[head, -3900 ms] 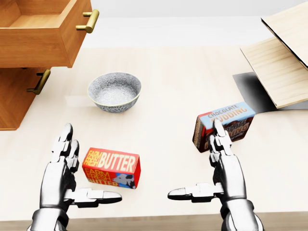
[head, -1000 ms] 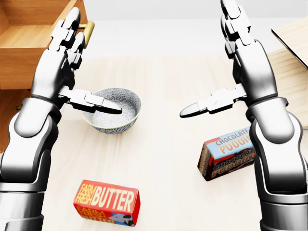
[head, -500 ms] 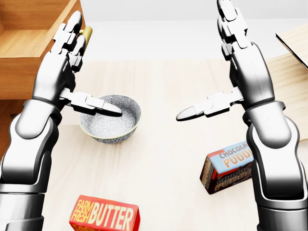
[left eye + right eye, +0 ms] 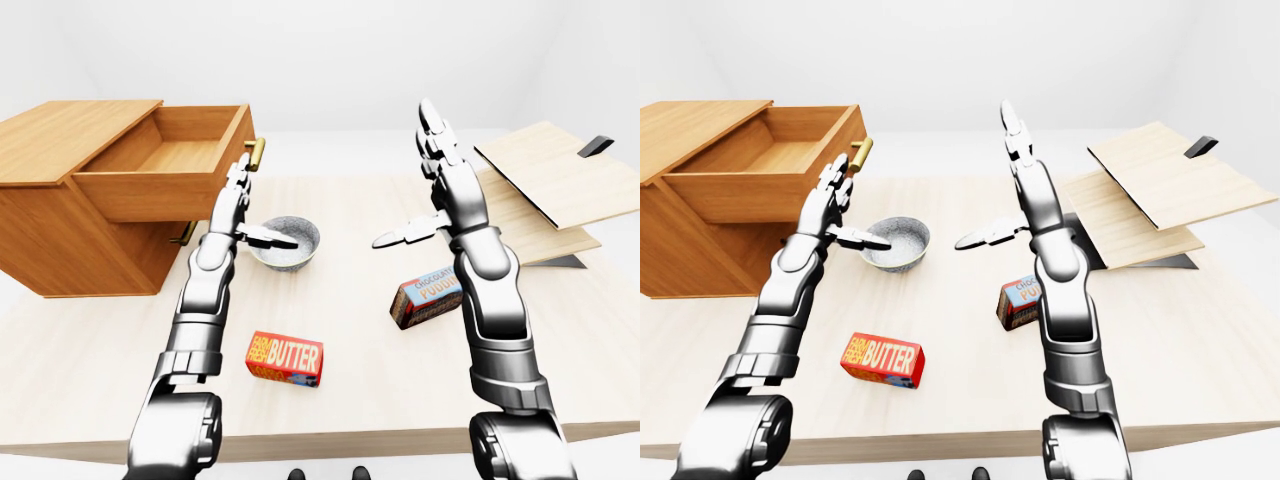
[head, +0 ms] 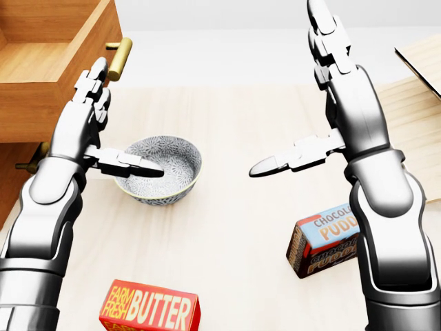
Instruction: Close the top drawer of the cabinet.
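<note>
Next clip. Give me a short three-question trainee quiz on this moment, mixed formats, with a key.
1. True or false: the top drawer of the cabinet is fully shut.
2. Multiple choice: in the left-eye view, what lies just right of the left hand? A) the bowl B) the butter box C) the pudding box
3. Fill in: the right hand is raised over the table with its fingers ____.

Key:
1. False; the drawer stands pulled out, its brass handle above the left hand's fingertips in the head view.
2. A
3. Open; it holds nothing.
</note>
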`<state>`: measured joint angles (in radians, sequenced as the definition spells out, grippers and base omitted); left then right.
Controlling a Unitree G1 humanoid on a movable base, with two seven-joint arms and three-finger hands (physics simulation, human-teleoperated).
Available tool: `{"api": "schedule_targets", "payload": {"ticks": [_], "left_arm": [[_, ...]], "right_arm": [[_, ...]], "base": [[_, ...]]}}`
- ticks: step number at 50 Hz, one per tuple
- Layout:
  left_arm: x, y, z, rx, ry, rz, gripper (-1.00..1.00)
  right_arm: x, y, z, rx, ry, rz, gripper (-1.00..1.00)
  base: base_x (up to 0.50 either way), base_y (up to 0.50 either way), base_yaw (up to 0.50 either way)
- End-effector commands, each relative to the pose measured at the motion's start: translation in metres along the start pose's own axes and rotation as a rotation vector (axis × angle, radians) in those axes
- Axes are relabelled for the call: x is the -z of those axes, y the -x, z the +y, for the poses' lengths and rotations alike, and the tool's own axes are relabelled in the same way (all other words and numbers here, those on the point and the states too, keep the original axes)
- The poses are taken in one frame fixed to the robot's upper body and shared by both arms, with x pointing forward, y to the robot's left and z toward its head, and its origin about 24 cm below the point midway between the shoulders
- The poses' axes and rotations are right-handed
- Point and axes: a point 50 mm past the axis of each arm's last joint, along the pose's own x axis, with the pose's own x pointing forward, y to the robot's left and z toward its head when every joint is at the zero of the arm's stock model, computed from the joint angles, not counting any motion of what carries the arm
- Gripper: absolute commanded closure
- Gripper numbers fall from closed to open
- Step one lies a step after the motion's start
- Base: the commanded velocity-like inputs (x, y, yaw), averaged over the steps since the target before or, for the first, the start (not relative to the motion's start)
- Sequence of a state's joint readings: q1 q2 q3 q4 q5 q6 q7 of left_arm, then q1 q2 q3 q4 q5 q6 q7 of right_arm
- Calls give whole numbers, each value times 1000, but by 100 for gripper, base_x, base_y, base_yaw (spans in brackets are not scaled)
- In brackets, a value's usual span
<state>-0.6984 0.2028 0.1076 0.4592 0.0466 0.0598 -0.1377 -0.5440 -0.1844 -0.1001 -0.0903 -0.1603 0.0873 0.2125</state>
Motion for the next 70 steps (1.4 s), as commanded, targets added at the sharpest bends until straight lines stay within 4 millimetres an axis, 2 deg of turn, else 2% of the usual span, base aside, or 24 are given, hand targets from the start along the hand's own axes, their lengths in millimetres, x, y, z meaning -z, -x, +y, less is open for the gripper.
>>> {"api": "schedule_targets", "payload": {"ticks": [1,10,25,40,45,50,54,60,70], "left_arm": [[26,0,7,-32,5,88,-100],[35,-5,19,-82,8,125,-100],[25,-5,39,-204,2,129,-100],[14,7,102,-358,-60,126,-100],[14,12,126,-406,-81,127,-100],[10,21,160,-489,-83,150,-100],[11,40,193,-538,-69,200,-100],[19,57,214,-609,-75,283,-100],[6,85,252,-768,-56,294,-100]], "right_arm": [[0,2,2,-2,-2,-1,-100],[1,3,3,-6,-1,4,-100],[7,8,3,-11,-6,28,-100],[5,12,-2,-1,4,18,-100],[2,11,-1,-1,10,7,-100],[1,10,-1,-1,12,2,-100],[-2,9,0,-5,16,-10,-100],[-5,9,0,-5,22,-19,-100],[-17,14,1,-5,37,-67,-100]], "base": [[0,0,0],[0,0,0],[0,0,0],[0,0,0],[0,0,0],[0,0,0],[0,0,0],[0,0,0],[0,0,0]]}}
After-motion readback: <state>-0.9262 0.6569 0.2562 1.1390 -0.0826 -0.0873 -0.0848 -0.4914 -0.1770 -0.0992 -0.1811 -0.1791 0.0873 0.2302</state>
